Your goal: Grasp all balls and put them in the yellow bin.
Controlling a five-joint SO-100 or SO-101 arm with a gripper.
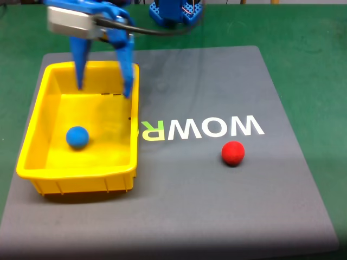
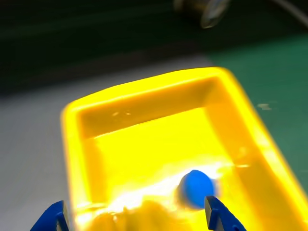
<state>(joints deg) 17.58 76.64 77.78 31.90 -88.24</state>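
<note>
1. Two balls are counted: one blue ball [image 1: 77, 137], one red ball [image 1: 233, 153].
2. One yellow bin [image 1: 38, 127] is seen.
3. One grey mat [image 1: 217, 206] is seen.
4. One blue gripper [image 1: 103, 89] is counted.

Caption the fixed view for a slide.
Open gripper above the yellow bin holding the blue ball; red ball waits on the grey mat.

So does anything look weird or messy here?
Nothing is spilled or broken. The blue ball lies in the yellow bin, and the red ball sits on the grey mat. The mat's lettering reads upside down in the fixed view.
</note>
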